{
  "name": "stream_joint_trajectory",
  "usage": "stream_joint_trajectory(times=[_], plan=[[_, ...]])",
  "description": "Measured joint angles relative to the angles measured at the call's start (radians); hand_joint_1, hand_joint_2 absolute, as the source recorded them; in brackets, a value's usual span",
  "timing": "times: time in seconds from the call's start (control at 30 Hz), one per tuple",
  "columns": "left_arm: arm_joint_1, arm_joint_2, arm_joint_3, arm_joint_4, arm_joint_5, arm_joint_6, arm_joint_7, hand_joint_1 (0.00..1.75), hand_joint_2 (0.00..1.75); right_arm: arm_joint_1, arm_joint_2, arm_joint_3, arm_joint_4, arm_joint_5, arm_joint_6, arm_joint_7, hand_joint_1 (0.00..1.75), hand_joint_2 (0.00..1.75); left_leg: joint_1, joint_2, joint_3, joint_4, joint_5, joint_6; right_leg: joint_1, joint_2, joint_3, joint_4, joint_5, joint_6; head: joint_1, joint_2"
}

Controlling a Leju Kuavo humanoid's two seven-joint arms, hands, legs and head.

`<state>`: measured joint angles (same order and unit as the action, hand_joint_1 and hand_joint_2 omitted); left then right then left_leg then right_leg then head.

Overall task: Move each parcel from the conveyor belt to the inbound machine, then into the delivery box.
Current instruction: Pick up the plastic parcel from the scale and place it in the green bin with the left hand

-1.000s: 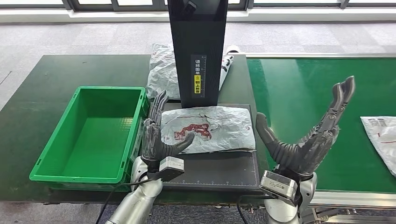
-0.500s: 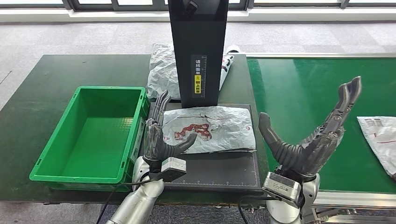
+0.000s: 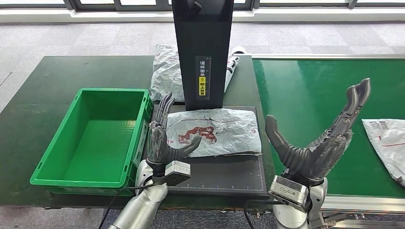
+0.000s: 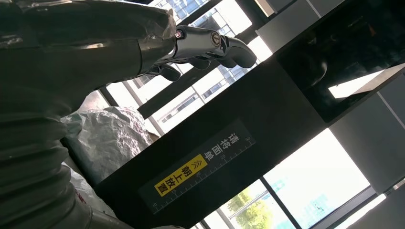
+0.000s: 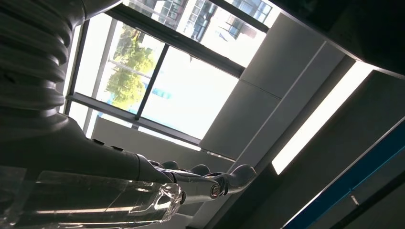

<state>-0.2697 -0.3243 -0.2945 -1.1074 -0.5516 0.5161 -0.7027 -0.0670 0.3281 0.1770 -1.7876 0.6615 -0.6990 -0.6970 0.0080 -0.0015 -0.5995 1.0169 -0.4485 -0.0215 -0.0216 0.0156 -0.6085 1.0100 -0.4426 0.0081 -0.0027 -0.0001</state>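
A crumpled white parcel with red print (image 3: 215, 131) lies on the dark platform (image 3: 224, 174) of the inbound machine, below its black column (image 3: 202, 52). My left hand (image 3: 165, 136) is open at the parcel's left edge, thumb held above the wrapper, fingers pointing up beside the green box. The black column (image 4: 267, 119) and crumpled wrapper (image 4: 107, 138) appear past the left hand's fingers (image 4: 210, 45) in the left wrist view. My right hand (image 3: 317, 138) is open, palm up, raised over the belt's near edge and holding nothing. Another white parcel (image 3: 388, 145) lies on the green conveyor belt (image 3: 305, 90) at far right.
The empty green delivery box (image 3: 129, 138) stands left of the machine on the dark table (image 3: 28, 114). A second crumpled parcel (image 3: 165, 71) lies behind the column. In the right wrist view the right hand's fingers (image 5: 210, 183) are seen against windows and ceiling.
The parcel on the belt has drifted left, toward my right hand. My right hand shifted slightly right, then held. The left hand stays at the parcel's edge.
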Motion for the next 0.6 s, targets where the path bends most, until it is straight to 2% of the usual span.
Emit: stream_joint_trajectory(times=[0.33,0.4,0.43,0.5,0.57,0.6], plan=[[0.000,0.000,0.000,0.000,0.000,0.000,0.000,0.00,1.75,0.000,0.000,-0.001,0.000,0.000,0.000,0.000,0.00,1.75,0.000,0.000,0.000,0.000,0.000,0.000,0.000,0.000,0.000,0.000,0.000,0.000,0.000,0.000],[-0.009,-0.001,-0.004,0.009,-0.025,-0.021,0.026,0.00,1.75,0.001,0.000,-0.001,0.000,-0.001,0.000,0.000,0.00,1.75,0.000,0.000,0.000,0.000,0.000,0.000,0.000,0.000,-0.001,0.000,0.000,0.000,0.000,0.000],[-0.033,-0.003,-0.013,0.036,-0.070,-0.048,0.072,0.00,1.75,0.001,0.000,-0.002,0.003,-0.002,0.000,0.000,0.00,1.75,0.000,-0.002,-0.001,0.000,0.001,0.001,0.000,-0.002,-0.001,0.000,0.000,0.001,0.000,0.000],[-0.118,-0.013,-0.052,0.171,-0.242,-0.108,0.265,0.00,1.75,0.000,0.000,-0.003,0.013,-0.005,0.000,0.001,0.00,1.75,0.000,-0.007,-0.003,0.000,0.002,0.003,0.000,-0.008,0.001,0.000,-0.001,0.002,0.000,0.000],[-0.188,-0.025,-0.096,0.330,-0.391,-0.114,0.469,0.00,1.75,-0.001,0.000,-0.003,0.025,-0.006,0.002,0.001,0.00,1.75,0.000,-0.008,-0.003,0.000,0.003,0.003,-0.001,-0.009,0.002,0.000,0.000,0.002,0.000,0.000],[-0.205,-0.029,-0.112,0.389,-0.413,-0.104,0.521,0.00,1.75,-0.001,0.000,-0.003,0.029,-0.007,0.003,0.001,0.00,1.75,0.000,-0.005,-0.002,0.000,0.003,0.003,-0.002,-0.006,0.001,0.000,0.001,0.002,0.000,0.000]])
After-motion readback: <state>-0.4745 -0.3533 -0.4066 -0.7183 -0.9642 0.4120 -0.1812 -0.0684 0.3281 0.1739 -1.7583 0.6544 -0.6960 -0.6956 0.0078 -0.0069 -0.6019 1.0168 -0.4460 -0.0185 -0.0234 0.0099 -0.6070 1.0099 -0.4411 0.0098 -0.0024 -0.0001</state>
